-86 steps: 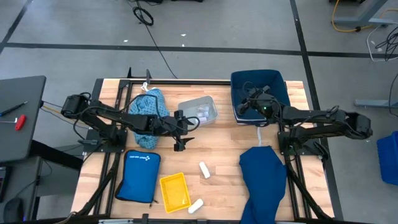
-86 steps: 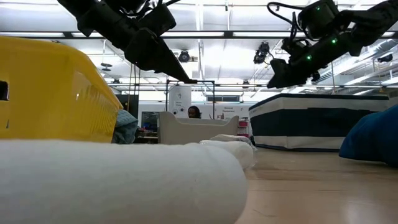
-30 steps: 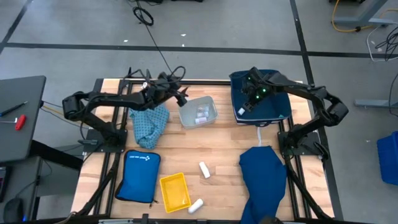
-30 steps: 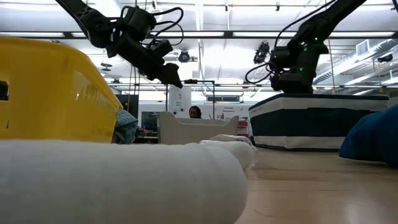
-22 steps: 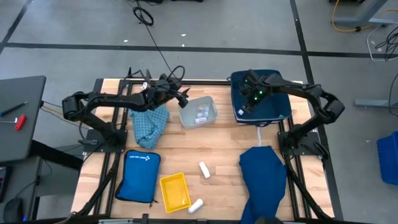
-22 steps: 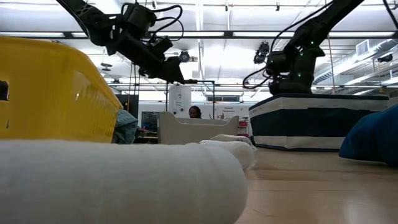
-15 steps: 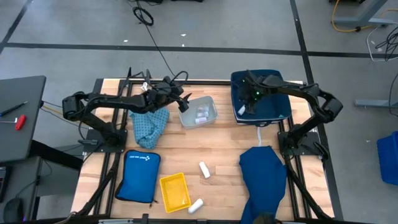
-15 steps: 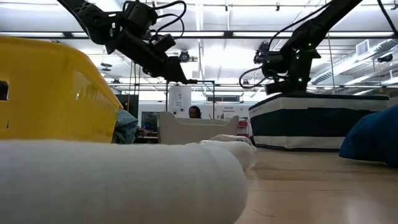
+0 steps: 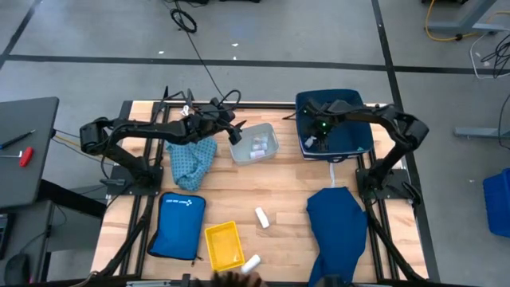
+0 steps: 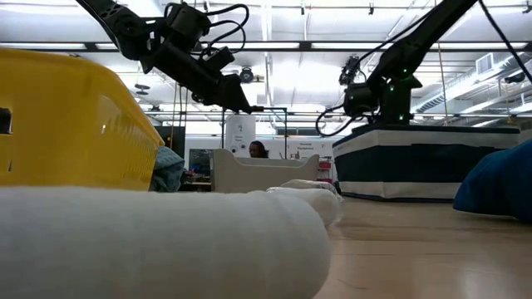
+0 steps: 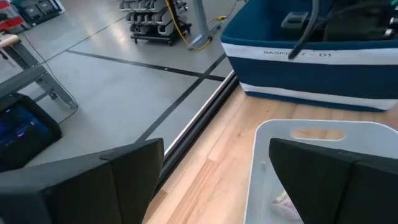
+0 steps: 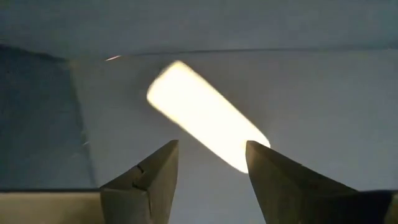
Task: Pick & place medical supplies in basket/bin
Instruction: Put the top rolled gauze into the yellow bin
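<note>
**Both jaws empty, one white roll loose in the navy bin**

Jaws of the left gripper (image 9: 236, 132) stand wide apart with nothing between them, hovering at the far-left rim of the clear bin (image 9: 264, 132), which sits near the middle of the surface's far edge. Small supplies lie inside that bin; their number cannot be made out. Light blue patterned cloth (image 9: 191, 158), one piece, lies crumpled left of the clear bin, under the left arm.

Toward the near edge, two white rolls lie on the bare wood: one white roll (image 9: 260, 216) near the middle of the surface, its long axis running diagonally, and a second roll (image 9: 251, 263) at the near edge beside the yellow tray (image 9: 223, 244).

One navy cloth (image 9: 338, 227) lies on the near part of the surface, right of the middle.

The right gripper (image 9: 316, 135) reaches down inside the navy bin (image 9: 355, 104) at the far-right corner, jaws parted and holding nothing. In the right wrist view, a third white roll (image 12: 205, 132) lies on the bin floor just beyond the fingertips, lying diagonally across the gap between them.
</note>
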Tool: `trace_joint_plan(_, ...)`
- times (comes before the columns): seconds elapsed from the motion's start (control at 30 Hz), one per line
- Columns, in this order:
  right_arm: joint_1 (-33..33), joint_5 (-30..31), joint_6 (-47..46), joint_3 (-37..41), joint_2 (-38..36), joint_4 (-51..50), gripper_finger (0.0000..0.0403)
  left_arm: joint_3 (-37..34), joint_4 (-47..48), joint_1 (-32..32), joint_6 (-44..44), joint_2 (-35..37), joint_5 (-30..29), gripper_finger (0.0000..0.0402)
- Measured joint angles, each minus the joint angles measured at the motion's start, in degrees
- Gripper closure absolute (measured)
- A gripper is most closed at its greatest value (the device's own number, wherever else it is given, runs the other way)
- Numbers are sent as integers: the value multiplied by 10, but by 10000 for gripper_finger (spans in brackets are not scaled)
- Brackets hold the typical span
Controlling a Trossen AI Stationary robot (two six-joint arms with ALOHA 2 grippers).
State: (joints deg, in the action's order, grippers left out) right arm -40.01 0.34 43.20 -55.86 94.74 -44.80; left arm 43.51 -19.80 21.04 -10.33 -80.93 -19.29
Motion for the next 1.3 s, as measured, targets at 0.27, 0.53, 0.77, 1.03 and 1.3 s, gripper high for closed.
trace_joint_plan(0.27, 0, 31, 1, 0, 36, 43, 210, 0, -2, 0, 20, 0, 16, 103)
trace_joint_plan(0.53, 1, 88, -10, 0, 40, 44, 347, 0, -2, 0, 23, 0, 18, 103)
trace_joint_plan(0.77, 0, 104, -78, 0, 33, 11, 377, 0, -5, -1, 33, 0, 19, 103)
trace_joint_plan(1.03, 0, 107, -199, 0, -68, 0, 377, 0, -12, -1, 34, 0, 28, 103)
trace_joint_plan(1.3, 8, 116, -293, 0, -216, 22, 377, 0, -29, -1, 78, 0, 134, 103)
